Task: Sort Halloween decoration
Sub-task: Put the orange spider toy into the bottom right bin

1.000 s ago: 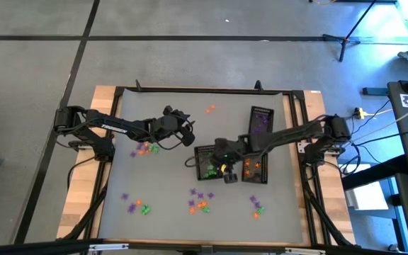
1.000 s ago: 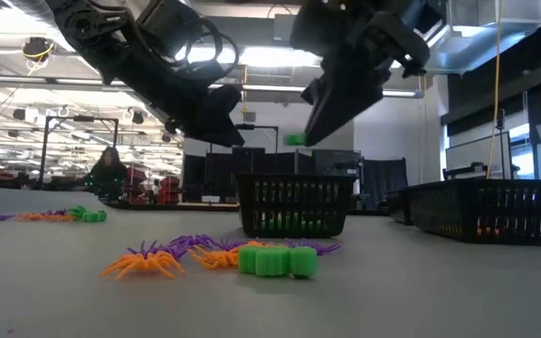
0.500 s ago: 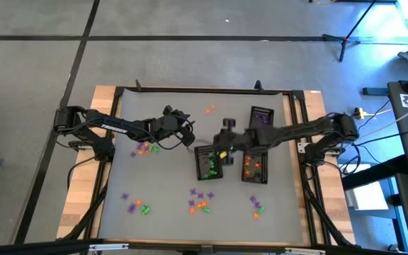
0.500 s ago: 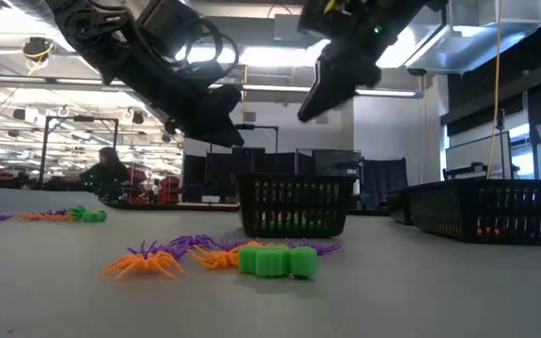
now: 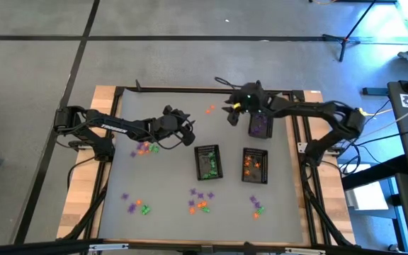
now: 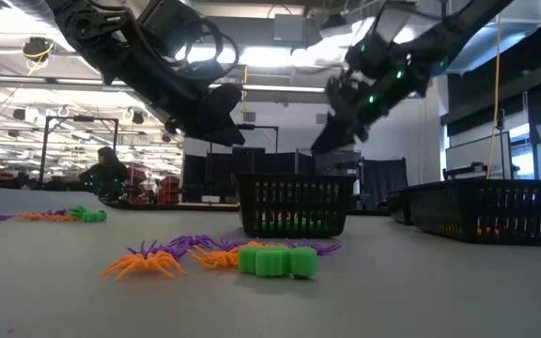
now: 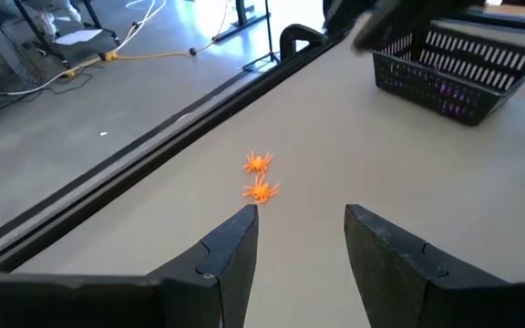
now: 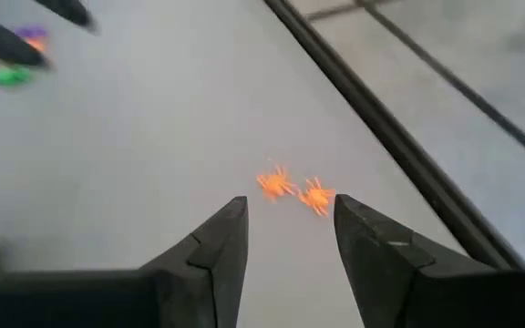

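The Halloween decoration lies in small clusters of orange, green and purple trinkets on the grey table, at the left (image 5: 146, 148) and along the near side (image 5: 200, 202). Two orange spiders (image 5: 210, 108) lie near the far edge. My right gripper (image 5: 230, 117) hovers open just right of them, next to the basket of purple pieces (image 5: 261, 122). Its wrist view shows the spiders (image 8: 294, 189) on the table just beyond the fingertips (image 8: 290, 214). My left gripper (image 5: 190, 139) hangs open above the table's middle left, its wrist view (image 7: 299, 219) looking toward the same spiders (image 7: 259, 178).
A mesh basket with green pieces (image 5: 207, 161) and one with orange pieces (image 5: 255, 164) stand side by side at the table's middle. More trinkets lie at the near left (image 5: 137, 207) and near right (image 5: 256, 205). A raised black frame (image 5: 190, 90) runs along the far edge.
My right gripper has swung from above the basket of green pieces toward the far edge, ending beside the basket of purple pieces near the two orange spiders. The green piece at its fingertips a second ago is no longer there.
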Motion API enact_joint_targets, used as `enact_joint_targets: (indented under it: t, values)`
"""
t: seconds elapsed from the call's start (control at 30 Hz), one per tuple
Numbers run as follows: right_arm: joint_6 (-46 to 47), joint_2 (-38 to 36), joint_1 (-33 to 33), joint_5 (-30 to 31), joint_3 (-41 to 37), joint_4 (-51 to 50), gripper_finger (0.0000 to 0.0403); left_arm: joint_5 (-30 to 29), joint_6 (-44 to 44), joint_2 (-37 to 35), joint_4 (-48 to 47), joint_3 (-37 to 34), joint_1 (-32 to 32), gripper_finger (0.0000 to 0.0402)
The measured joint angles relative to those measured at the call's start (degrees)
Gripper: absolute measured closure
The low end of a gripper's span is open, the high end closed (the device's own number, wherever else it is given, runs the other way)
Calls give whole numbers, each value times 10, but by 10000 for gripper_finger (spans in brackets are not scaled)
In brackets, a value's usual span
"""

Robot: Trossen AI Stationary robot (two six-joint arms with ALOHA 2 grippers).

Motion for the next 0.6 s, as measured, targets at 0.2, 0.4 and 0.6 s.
enact_joint_targets:
  t: [0.2, 0.4, 0.6]
  values:
    - [-22, 73, -6, 16, 46, -7, 239, 0, 0, 0, 11, 0, 8, 245]
    - [-45, 151, -6, 27, 132, -71, 239, 3, 0, 0, 10, 0, 8, 245]
    - [-61, 233, -6, 27, 226, -153, 239, 7, 0, 0, 8, 0, 6, 245]
